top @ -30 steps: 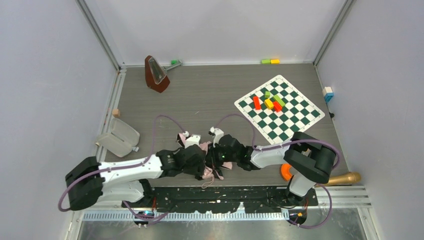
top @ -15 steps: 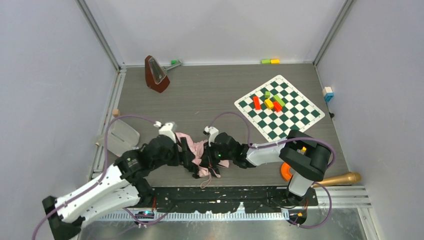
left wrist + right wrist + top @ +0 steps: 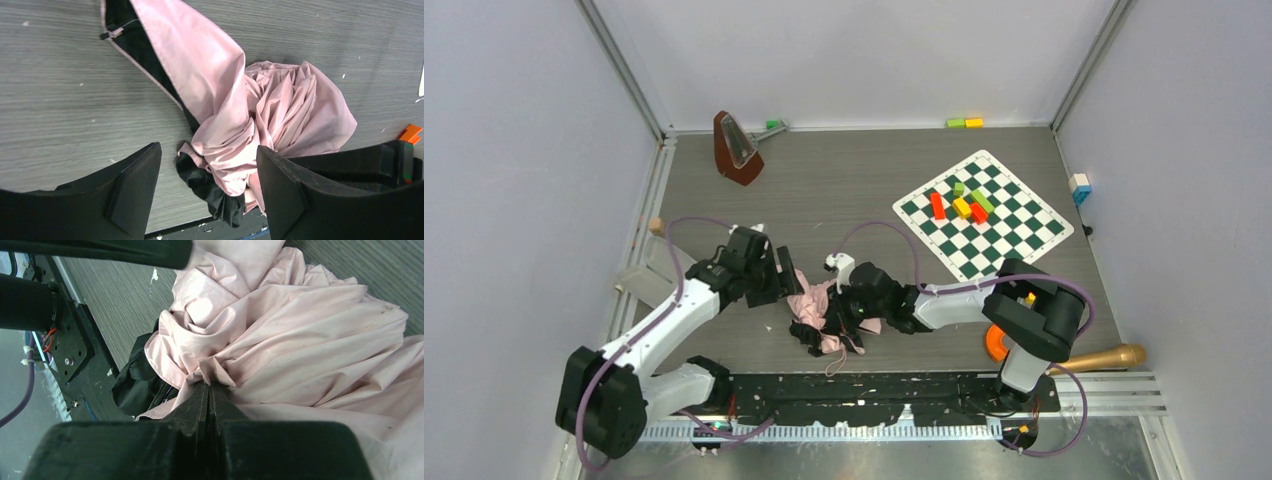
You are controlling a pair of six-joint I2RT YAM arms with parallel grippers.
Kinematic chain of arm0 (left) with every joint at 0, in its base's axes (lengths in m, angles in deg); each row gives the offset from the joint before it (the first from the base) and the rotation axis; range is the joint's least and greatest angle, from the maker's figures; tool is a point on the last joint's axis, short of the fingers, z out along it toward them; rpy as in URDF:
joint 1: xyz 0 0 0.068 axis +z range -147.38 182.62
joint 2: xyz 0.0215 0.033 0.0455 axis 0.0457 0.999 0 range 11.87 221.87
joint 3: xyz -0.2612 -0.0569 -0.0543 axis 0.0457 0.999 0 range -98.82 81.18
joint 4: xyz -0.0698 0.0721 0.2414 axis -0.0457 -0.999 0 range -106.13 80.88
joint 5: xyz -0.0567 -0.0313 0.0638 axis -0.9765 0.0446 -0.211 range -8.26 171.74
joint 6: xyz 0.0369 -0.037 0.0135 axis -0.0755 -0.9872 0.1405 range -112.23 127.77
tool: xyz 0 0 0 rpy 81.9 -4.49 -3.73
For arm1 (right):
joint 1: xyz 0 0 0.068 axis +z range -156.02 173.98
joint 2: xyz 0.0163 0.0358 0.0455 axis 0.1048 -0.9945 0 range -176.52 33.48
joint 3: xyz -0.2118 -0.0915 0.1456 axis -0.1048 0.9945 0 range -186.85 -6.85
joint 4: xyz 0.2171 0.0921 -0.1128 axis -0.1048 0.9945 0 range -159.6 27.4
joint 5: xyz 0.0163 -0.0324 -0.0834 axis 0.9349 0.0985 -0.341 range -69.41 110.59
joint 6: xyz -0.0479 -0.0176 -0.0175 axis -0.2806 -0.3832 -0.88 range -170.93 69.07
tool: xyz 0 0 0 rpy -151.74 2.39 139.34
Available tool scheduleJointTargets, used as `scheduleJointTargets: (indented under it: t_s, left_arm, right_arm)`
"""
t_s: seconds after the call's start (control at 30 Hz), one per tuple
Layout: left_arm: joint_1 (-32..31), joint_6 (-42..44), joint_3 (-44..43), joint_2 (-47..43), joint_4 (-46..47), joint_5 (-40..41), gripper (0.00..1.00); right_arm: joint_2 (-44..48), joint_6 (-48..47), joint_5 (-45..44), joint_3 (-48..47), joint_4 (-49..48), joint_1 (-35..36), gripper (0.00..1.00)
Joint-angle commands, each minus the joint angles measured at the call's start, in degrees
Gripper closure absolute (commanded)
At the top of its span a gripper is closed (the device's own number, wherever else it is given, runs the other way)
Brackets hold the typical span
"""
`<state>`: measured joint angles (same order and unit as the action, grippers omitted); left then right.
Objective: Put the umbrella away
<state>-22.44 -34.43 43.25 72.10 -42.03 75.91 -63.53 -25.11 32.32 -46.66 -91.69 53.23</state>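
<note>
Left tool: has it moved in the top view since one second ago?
Yes. The left tool has drawn back off the umbrella, going left and farther up the table, toward the metronome.

Fixed overhead view from the near side, looking down on the whole counter [image 3: 844,190], left wrist view close above the umbrella [image 3: 270,115], right wrist view pressed nearer, all three sharing its pink fabric

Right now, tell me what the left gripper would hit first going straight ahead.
The umbrella: its bunched pink canopy lies right in front of the open left gripper, so that likely comes first, though depth is unclear.
</note>
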Motion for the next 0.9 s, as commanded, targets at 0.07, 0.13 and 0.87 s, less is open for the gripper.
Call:
scheduleJointTargets:
  t_s: [0.07,0.13,0.87]
  left_arm:
    - [1.06,1.23,-2.27,8.72,7.85,-6.16,0.28]
    - [0.94,-0.44,-2.11,13.43,9.54,-8.83,0.28]
    - [-10.3,-35.74,5.22,9.21,-4.86,-3.9,1.0]
  right_arm:
    - [-3.46,-6.49,-5.17,1.17,15.34,-0.72,0.95]
    - [-3.49,-7.29,-4.45,0.89,15.05,-0.71,0.95]
    - [13.16,-13.34,-5.6,5.18,3.9,0.56,0.94]
